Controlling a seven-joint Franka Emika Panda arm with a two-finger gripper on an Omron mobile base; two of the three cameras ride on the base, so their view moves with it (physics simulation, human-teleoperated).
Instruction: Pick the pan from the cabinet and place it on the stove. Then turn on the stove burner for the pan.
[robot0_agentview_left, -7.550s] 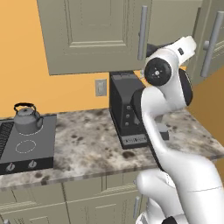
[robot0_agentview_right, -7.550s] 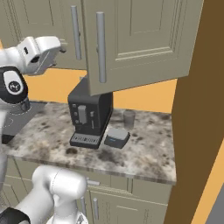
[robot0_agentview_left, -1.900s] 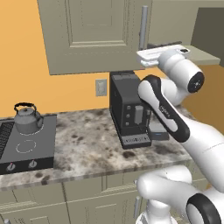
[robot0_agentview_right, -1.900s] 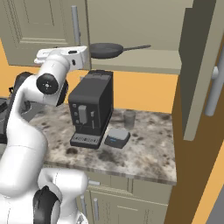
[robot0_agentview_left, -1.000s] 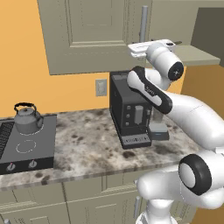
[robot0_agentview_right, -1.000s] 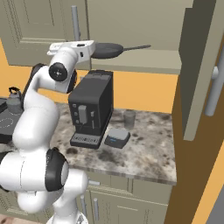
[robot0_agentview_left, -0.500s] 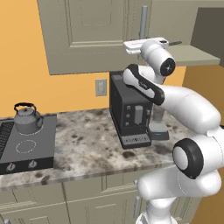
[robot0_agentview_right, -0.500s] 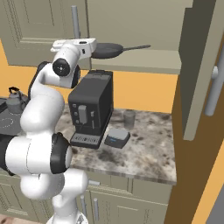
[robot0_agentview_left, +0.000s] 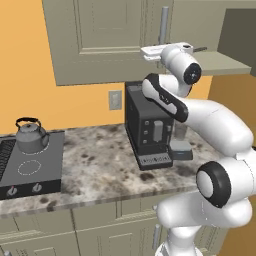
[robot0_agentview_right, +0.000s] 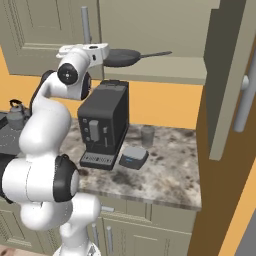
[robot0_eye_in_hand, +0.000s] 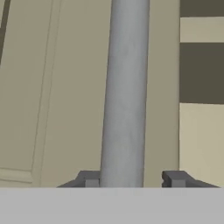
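The robot's glossy white arm (robot0_agentview_left: 215, 125) was built of thick, rounded segments with smooth, shiny shells; each joint ended in a round dark grey cap, a large one low at the elbow (robot0_agentview_left: 214, 184) and a smaller one near the wrist (robot0_agentview_left: 192, 73); thin dark seams ringed the links where they met; the flat white hand (robot0_agentview_right: 92, 51) was boxy; its two small dark grey finger tips (robot0_eye_in_hand: 89, 178) were squared and blocky.

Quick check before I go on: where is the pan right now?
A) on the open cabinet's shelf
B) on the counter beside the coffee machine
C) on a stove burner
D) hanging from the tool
A: in the right base view the pan sits on the shelf of the open cabinet, handle pointing right.
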